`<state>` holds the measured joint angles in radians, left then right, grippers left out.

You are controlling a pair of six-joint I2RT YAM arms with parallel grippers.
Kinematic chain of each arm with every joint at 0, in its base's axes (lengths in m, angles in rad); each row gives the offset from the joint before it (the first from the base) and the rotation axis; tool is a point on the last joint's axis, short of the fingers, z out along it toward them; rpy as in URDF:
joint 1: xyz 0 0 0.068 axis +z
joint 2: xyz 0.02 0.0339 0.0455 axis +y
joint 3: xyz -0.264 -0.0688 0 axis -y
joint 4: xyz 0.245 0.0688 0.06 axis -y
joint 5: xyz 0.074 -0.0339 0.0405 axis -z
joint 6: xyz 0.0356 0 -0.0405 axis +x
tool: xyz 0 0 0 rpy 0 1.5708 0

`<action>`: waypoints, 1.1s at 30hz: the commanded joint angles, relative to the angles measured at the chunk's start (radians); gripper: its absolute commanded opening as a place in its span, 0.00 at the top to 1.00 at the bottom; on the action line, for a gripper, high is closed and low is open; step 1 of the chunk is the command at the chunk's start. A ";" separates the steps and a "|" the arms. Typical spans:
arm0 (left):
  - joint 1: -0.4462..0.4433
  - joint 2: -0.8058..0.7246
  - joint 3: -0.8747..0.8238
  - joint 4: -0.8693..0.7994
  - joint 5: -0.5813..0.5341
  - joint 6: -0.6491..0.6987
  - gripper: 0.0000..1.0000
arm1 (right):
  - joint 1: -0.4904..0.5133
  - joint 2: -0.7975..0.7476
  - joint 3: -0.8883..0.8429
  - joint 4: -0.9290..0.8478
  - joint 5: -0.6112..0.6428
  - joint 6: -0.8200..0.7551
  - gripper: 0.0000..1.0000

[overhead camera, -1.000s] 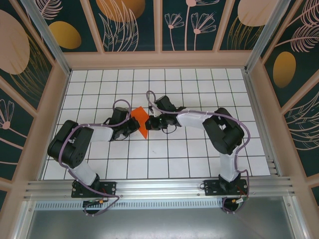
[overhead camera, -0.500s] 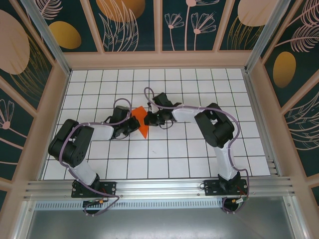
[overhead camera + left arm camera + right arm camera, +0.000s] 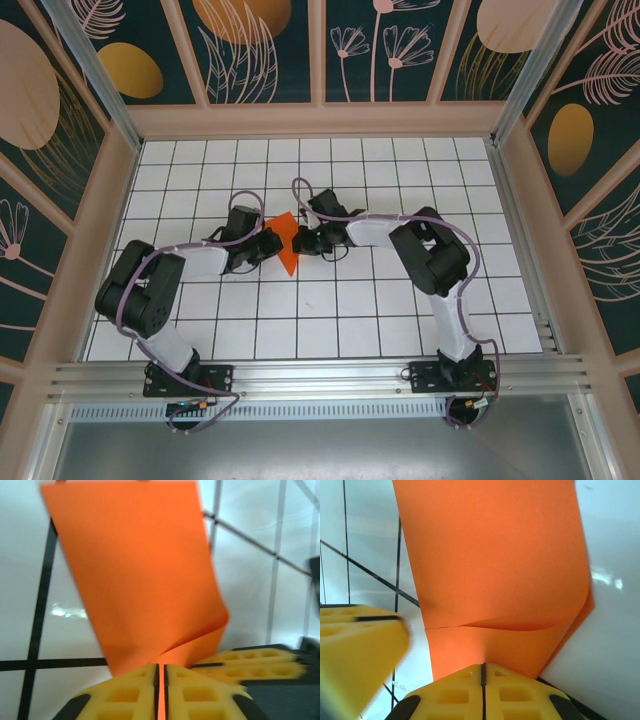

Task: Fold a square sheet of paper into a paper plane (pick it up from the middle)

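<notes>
The square sheet of paper is bright orange, bent over on itself, and held just above the middle of the white grid table. From the left, my left gripper meets it, and my right gripper meets it from the right. In the left wrist view the paper curls up from my left gripper, with a thin orange strip showing between the yellow pads. In the right wrist view my right gripper is shut on the paper's near edge. A curved fold line runs across the sheet.
The right gripper's yellow fingers sit close beside the left pair. A blurred left finger shows at the left of the right wrist view. Wooden frame walls ring the table.
My right arm has swung its elbow inward and kept its gripper close to the left gripper. The paper between them has bent narrower. The left gripper has shifted slightly up.
</notes>
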<state>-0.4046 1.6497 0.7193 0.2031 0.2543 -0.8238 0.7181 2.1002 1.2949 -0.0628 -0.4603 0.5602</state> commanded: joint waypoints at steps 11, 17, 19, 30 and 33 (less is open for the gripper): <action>-0.053 -0.255 -0.225 0.174 0.062 -0.143 0.78 | 0.032 -0.152 -0.200 0.066 0.149 0.428 0.95; -0.166 -0.241 -0.264 0.234 0.053 -0.211 0.79 | 0.043 -0.141 -0.217 0.085 0.142 0.493 0.95; -0.195 -0.227 -0.273 0.245 0.043 -0.234 0.79 | 0.041 -0.138 -0.215 0.079 0.144 0.495 0.95; -0.237 -0.093 -0.258 0.278 0.018 -0.267 0.89 | 0.041 -0.131 -0.209 0.063 0.140 0.485 0.95; -0.237 -0.076 -0.249 0.229 -0.019 -0.253 0.90 | 0.041 -0.137 -0.209 0.063 0.140 0.474 0.95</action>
<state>-0.6361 1.5574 0.4534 0.4580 0.2733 -1.0786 0.7525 1.9701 1.1000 0.0280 -0.3401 1.0309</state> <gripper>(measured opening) 0.100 0.063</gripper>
